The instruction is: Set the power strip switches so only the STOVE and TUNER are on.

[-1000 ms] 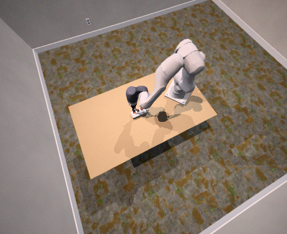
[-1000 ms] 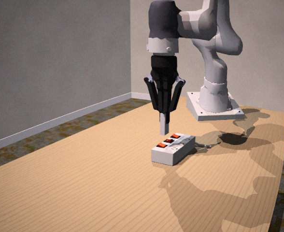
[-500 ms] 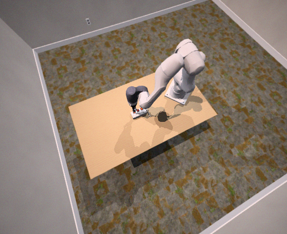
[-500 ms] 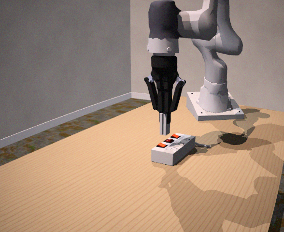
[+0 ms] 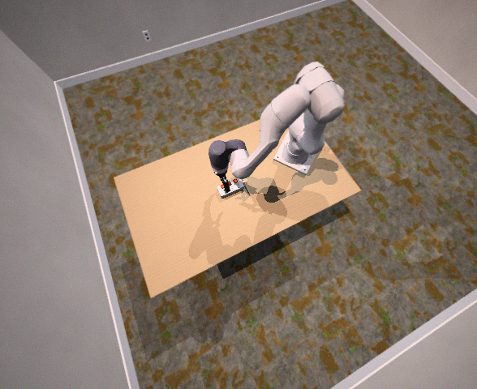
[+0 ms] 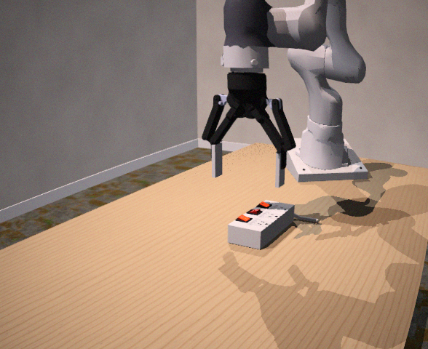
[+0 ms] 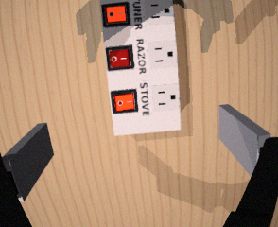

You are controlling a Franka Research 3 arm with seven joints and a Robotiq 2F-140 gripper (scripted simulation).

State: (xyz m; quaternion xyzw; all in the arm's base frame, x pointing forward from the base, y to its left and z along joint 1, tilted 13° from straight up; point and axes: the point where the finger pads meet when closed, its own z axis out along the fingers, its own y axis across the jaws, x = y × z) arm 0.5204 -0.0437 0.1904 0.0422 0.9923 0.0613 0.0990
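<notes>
- We are holding our gripper (image 6: 247, 168) above the table (image 6: 94, 270), fingers spread nearly to their widest and gripping nothing.
- The power strip (image 7: 158, 113) is lying flat and right way up on the table, below the gripper; in the wrist view it is sitting toward twelve o'clock from the spread fingers, apart from both.
- Its cord (image 6: 307, 218) is trailing off the far end, toward three o'clock in the exterior view.
- We are reading three labelled rockers: the TUNER switch (image 7: 115, 14) at the cord end, the RAZOR switch (image 7: 119, 59) in the middle, and the STOVE switch (image 7: 124, 101) nearest us.
- TUNER and STOVE are glowing bright orange-red, while RAZOR is showing a darker red; we are judging that as the wanted pattern, RAZOR off.
- So we are judging the switching step finished and the retreat in hand.
- Next, we are calling only for staying high and off the strip, so that no rocker is disturbed.
</notes>
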